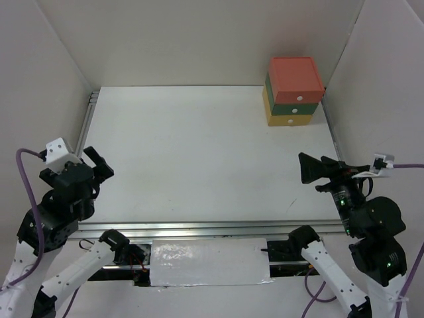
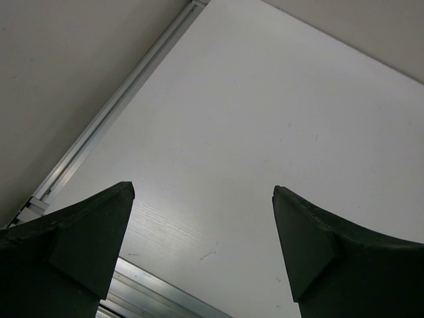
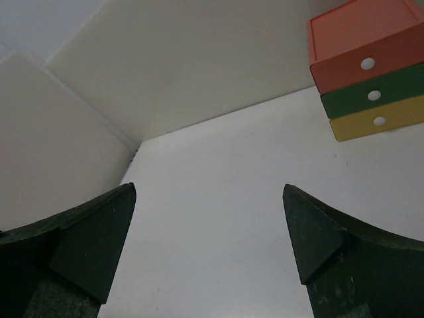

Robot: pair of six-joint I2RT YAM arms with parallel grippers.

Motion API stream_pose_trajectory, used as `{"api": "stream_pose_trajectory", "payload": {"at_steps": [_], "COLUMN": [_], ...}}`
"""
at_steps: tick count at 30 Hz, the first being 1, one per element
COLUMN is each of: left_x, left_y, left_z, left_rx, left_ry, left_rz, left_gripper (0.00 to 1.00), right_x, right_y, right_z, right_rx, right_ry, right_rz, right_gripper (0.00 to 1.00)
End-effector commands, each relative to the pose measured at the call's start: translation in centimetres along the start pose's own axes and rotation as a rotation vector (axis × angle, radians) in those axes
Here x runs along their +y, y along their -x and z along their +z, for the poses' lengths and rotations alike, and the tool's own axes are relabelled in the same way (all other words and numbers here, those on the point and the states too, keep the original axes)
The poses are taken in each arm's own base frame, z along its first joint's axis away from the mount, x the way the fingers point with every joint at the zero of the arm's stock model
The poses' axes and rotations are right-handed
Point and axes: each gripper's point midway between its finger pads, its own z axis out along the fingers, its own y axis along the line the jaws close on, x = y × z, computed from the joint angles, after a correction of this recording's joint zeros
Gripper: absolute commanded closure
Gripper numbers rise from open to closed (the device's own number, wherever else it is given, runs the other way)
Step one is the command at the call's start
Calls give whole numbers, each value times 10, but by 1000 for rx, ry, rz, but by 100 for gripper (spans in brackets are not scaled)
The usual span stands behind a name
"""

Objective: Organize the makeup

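The left hand [image 1: 99,165] hangs over the worktop's [image 1: 199,159] near left corner, its two dark fingers spread wide with nothing between them; in its own wrist view [image 2: 204,192] only bare white surface shows in the gap, and an aluminium rail [image 2: 112,112] runs along the worktop's left edge beside a white wall. A purple cable [image 1: 26,179] loops off that arm on its outer side.

Towards the middle, the worktop is a plain white board; at its near edge, between the two arm bases, lies a white crinkled strip [image 1: 209,262].

Further right, in the far right corner, stands a drawer box [image 1: 293,89] close to the side wall; it is three stacked drawers, red on top, green in the middle and yellow at the bottom, each with a small white round knob on the front facing the arms. The right wrist view shows the same box [image 3: 368,66] at its upper right, well apart from the fingers.

The right hand [image 1: 306,169] is held above the worktop's right edge, pointing left across the board; its fingers are spread wide as well and pinch nothing, with open white surface between them in the wrist view [image 3: 209,189]. A second purple cable [image 1: 411,165] trails off to the right.

Where the makeup is cannot be told from these three views.
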Motion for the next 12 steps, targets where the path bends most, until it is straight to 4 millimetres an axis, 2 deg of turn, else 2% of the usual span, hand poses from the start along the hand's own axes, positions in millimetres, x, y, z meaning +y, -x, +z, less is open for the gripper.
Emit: {"api": "stream_pose_trajectory", "payload": {"at_steps": [1, 7, 12], "left_x": [7, 14, 11], "left_y": [-18, -24, -26], "left_z": [4, 3, 4], "left_rx": [15, 27, 24], "left_ry": [17, 36, 19], "left_rz": [19, 9, 8], "left_gripper": [1, 1, 1], "right_x": [-16, -17, -18], "right_y": [-9, -13, -18], "right_z": [1, 4, 9], "right_rx": [3, 32, 52], "right_ry": [-62, -73, -84], "right_rz": [-6, -22, -31], "right_gripper": [0, 0, 0]}}
